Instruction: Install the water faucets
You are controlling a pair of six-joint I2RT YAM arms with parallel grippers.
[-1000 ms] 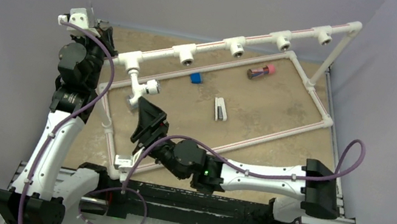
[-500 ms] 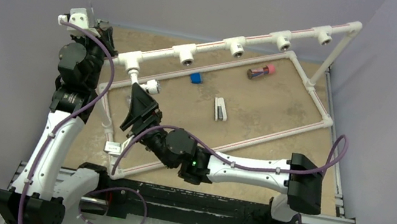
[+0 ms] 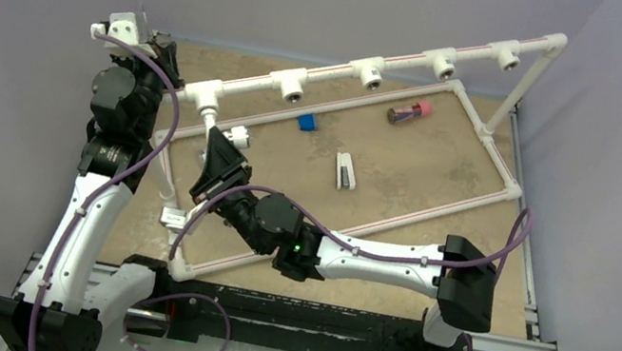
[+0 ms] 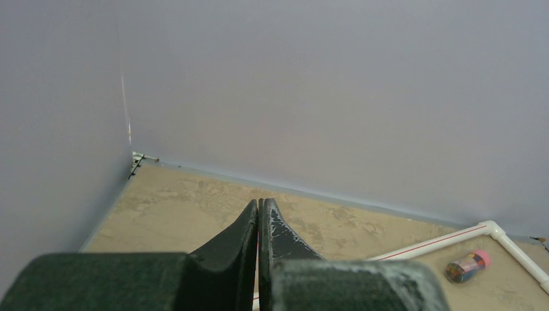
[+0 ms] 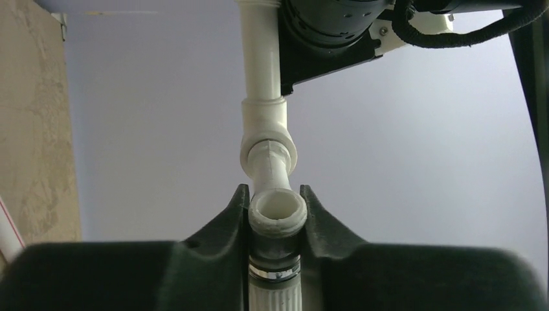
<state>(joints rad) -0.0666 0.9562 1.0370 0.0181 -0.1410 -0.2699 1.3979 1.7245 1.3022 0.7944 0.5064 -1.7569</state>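
Note:
A white water faucet (image 3: 235, 135) hangs from the leftmost T fitting (image 3: 204, 96) of the raised white pipe. My right gripper (image 3: 214, 139) reaches up to it from below and is shut on it. In the right wrist view the faucet's round open end (image 5: 278, 210) sits pinched between both fingers, with a silvery ring and a ribbed part below it, and its neck runs up into the fitting (image 5: 264, 123). My left gripper (image 3: 162, 46) is shut on nothing at the far left rear; in the left wrist view its fingers (image 4: 259, 206) point toward the back wall.
Several more empty T fittings (image 3: 370, 73) line the raised pipe. A rectangular pipe frame (image 3: 491, 149) lies on the tan table. Inside it are a blue block (image 3: 306, 122), a pink-capped bottle (image 3: 409, 112) and a flat white-and-black piece (image 3: 345, 170).
My right arm has swung left and up to the hanging faucet, and its jaws have closed on it. The left arm has not moved.

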